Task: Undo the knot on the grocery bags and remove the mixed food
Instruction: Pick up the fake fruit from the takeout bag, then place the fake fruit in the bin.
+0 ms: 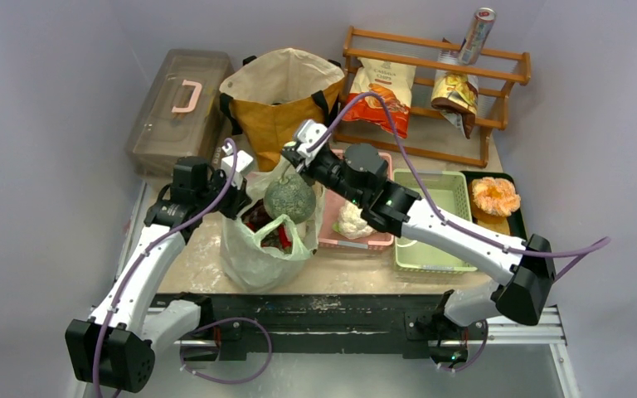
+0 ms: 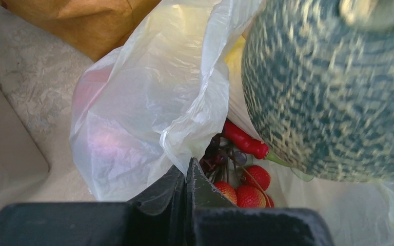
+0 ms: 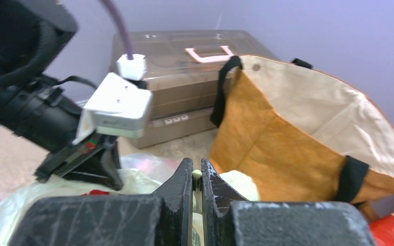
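The pale-green plastic bag [image 1: 257, 257] sits between the arms with its mouth open; no knot shows. My left gripper [image 1: 240, 206] [image 2: 184, 166] is shut on the bag's rim [image 2: 177, 138] at its left side. My right gripper [image 1: 292, 162] [image 3: 196, 165] is shut on the stem [image 3: 197, 175] of a netted green melon [image 1: 289, 199] [image 2: 328, 92], which hangs just above the bag's mouth. Inside the bag lie a red chilli [image 2: 243, 139], dark grapes [image 2: 220, 154] and red fruits [image 2: 249, 187]. The mustard-brown tote [image 1: 278, 91] [image 3: 287, 133] stands open behind.
A grey-brown lidded box [image 1: 178, 108] sits at the back left. At the back right is a wooden rack [image 1: 431, 58] with chip bags [image 1: 386, 87] and a can [image 1: 476, 33]. Right of the bag are a pink tray [image 1: 373, 240] with cauliflower [image 1: 352, 220], a green basket [image 1: 431, 249] and a black tray [image 1: 510, 224].
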You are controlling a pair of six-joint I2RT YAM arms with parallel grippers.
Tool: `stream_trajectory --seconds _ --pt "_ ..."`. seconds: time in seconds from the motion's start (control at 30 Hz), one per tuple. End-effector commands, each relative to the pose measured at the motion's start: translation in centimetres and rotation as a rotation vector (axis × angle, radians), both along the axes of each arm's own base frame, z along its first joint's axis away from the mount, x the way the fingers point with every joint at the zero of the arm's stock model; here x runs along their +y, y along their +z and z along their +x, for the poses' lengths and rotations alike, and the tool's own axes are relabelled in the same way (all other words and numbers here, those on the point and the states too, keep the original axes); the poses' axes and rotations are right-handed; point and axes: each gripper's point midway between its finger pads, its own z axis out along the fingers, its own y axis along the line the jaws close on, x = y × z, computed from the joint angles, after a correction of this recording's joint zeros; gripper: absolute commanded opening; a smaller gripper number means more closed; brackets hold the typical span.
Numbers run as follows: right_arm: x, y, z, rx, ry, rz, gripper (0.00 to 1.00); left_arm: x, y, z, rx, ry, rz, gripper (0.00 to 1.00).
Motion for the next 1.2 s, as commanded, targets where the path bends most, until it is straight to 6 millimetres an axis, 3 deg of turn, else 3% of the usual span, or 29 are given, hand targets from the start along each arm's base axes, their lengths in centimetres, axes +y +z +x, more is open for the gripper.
stream_trajectory --seconds 0.0,0.2,0.37,0.53,0.9,1.17 --pt "-3.3 7.6 1.5 -0.082 -0.076 0.123 0.0 0.0 1.8 0.7 -0.033 0.021 -0.019 0.0" --pt "-5.2 12.0 0.1 -0.162 -0.07 0.173 0.0 0.0 1.4 0.9 -0.022 0.022 -0.016 0.0" --pt "-8.8 14.1 1.9 -0.194 -0.2 0.175 0.0 0.1 1.5 1.0 -0.03 0.026 -0.014 0.0" --pt "-12.5 12.2 4.8 -0.125 -0.307 0.128 0.0 0.2 1.6 1.0 -0.039 0.029 -0.008 0.0" --pt "-17.6 7.1 9.0 -0.096 -0.479 -0.008 0.0 0.4 2.2 1.0 -0.055 0.036 -0.001 0.0" --pt "-23.2 4.6 9.5 -0.101 -0.609 -0.12 0.0 0.3 2.4 1.0 -0.059 0.029 -0.007 0.0"
